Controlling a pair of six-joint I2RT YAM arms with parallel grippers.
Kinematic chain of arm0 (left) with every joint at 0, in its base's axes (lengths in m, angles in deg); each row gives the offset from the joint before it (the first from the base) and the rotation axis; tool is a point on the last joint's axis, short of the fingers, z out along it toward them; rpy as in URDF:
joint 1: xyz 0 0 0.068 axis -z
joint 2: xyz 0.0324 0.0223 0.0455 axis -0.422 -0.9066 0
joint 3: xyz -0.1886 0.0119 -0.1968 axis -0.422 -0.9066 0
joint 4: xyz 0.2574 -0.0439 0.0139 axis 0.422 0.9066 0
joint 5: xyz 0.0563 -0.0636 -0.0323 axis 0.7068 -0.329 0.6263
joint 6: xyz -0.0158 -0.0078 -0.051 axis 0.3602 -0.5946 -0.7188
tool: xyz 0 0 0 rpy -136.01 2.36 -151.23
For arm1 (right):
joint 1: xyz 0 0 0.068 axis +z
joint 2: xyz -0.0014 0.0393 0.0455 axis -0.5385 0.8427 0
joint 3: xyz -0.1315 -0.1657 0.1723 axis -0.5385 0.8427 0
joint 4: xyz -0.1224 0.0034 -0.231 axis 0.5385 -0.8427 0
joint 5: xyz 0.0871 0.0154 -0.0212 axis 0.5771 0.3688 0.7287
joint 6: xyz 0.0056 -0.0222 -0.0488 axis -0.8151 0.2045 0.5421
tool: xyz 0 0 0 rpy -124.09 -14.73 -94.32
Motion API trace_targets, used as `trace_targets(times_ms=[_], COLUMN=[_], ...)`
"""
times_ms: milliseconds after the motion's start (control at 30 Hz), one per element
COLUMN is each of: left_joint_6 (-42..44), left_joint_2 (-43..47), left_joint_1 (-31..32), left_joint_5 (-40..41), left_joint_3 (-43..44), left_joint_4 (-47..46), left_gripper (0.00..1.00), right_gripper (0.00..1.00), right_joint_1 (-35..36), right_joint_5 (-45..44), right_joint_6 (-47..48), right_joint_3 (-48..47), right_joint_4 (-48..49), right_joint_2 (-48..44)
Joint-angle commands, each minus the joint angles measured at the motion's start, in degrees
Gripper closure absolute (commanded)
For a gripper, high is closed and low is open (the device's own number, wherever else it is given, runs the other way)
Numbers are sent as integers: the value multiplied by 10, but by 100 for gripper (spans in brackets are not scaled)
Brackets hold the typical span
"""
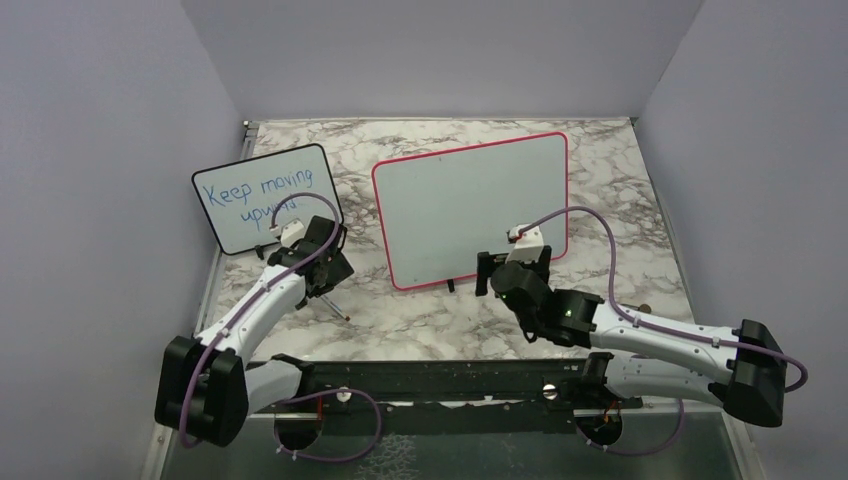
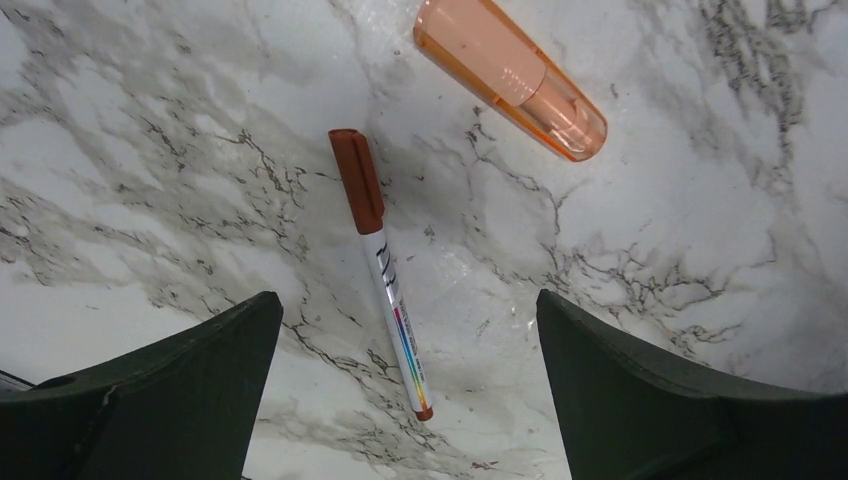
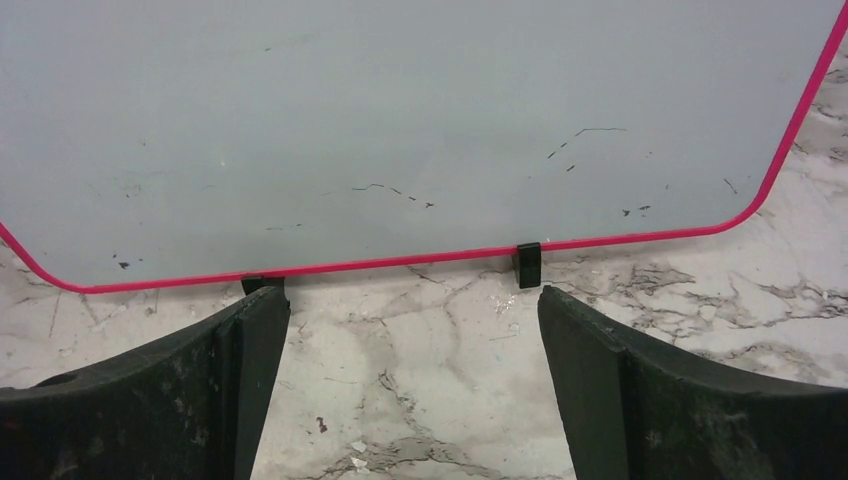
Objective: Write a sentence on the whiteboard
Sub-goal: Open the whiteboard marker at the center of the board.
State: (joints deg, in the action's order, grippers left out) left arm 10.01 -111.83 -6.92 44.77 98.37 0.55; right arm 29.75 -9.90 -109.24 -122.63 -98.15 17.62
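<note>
The whiteboard with its red-pink frame stands mid-table on small black feet. Its surface is blank apart from faint dark specks, and no dark red-brown sentence shows on it. In the right wrist view the board fills the upper part. My right gripper is open and empty just in front of the board's lower edge, also in the top view. A capped marker with a red-brown cap lies on the marble. My left gripper is open above it, one finger to each side, not touching. In the top view the marker lies beside the left gripper.
A smaller black-framed board with blue "Keep moving upward" writing stands at the back left, close behind the left gripper. A translucent orange tube lies on the marble beyond the marker. Grey walls enclose the table on three sides.
</note>
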Motion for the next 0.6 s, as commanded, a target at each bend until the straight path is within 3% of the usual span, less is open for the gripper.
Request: trace_targets(times_ms=[0,367,567], left_joint_6=[-12,-51,-46], left_joint_2=[-44,-46,-66], left_joint_1=[-6,-22,-40], left_joint_5=[-36,-50,-75], left_joint_3=[-6,-37,-52], left_joint_4=[-3,-23,-46], left_gripper=[6,50,58], right_gripper=[0,0,0], right_joint_1=[5,5,5], right_joint_5=[-44,-73,-77], right_joint_6=[-3,4,20], right_joint_3=[7,15,13], right_joint_4=[19,29,36], right_joint_2=[-11,-24,-19])
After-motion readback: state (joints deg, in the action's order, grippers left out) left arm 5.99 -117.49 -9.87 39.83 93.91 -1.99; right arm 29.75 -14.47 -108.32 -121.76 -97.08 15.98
